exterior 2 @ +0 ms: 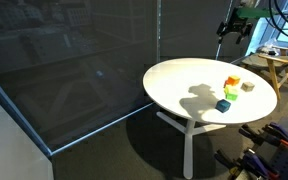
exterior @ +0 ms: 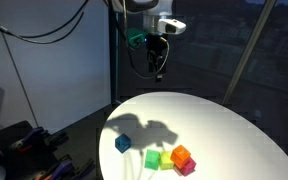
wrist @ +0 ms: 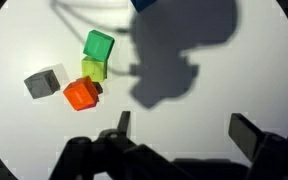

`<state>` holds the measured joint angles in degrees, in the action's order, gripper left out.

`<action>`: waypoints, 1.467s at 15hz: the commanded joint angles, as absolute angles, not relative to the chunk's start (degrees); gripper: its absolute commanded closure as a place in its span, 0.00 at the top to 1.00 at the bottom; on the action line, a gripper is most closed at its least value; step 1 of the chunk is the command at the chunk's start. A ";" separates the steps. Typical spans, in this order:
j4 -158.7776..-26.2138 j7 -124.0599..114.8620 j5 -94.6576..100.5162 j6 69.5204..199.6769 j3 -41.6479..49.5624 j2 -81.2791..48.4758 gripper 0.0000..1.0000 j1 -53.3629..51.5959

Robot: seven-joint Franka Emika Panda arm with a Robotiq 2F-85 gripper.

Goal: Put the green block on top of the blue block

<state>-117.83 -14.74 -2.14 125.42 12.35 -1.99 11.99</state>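
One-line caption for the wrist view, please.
Open gripper above white table: green block beside yellowish cube, orange cube, greyish cube.

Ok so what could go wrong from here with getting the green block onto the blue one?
The green block sits right beside a paler yellowish cube, with an orange cube just beyond, so the open fingers could nudge them or close on the wrong one. The blue block looks the same size as the green, so an off-centre release would probably let it tip off.
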 commanded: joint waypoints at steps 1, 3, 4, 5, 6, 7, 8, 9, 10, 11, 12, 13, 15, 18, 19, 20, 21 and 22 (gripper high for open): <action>-114.89 -10.25 -4.13 124.70 12.84 -4.71 1.00 12.77; -113.98 -8.51 -4.14 124.53 13.03 -6.16 1.00 13.07; -113.56 -7.83 -3.95 124.53 13.10 -6.94 1.00 13.22; -113.24 -7.15 -3.76 124.67 13.17 -7.70 1.00 13.38; -112.98 -6.42 -3.63 124.73 13.21 -8.38 1.00 13.54; -112.81 -6.04 -3.44 125.01 13.25 -9.08 1.00 13.64; -112.88 -5.78 -3.26 125.37 13.28 -9.64 1.00 13.72; -113.06 -6.19 -3.25 126.02 13.31 -10.13 1.00 13.77; -113.44 -7.31 -3.30 126.82 13.37 -10.41 1.00 13.74; -113.65 -7.41 -3.62 127.31 13.33 -10.77 1.00 13.80; -114.16 -8.51 -3.75 128.24 13.35 -11.09 1.00 13.69; -114.29 -9.10 -3.78 128.53 13.37 -11.44 1.00 13.63; -114.82 -12.00 -3.82 129.31 13.53 -12.06 1.00 13.39; -115.69 -16.53 -4.18 130.31 13.68 -12.77 1.00 13.10; -115.94 -18.07 -4.39 130.57 13.71 -12.99 1.00 13.03; -116.41 -19.85 -4.57 131.58 13.77 -13.22 1.00 12.91; -116.59 -21.43 -4.85 131.68 13.81 -13.51 1.00 12.85; -116.71 -22.99 -5.23 132.06 13.87 -13.81 1.00 12.81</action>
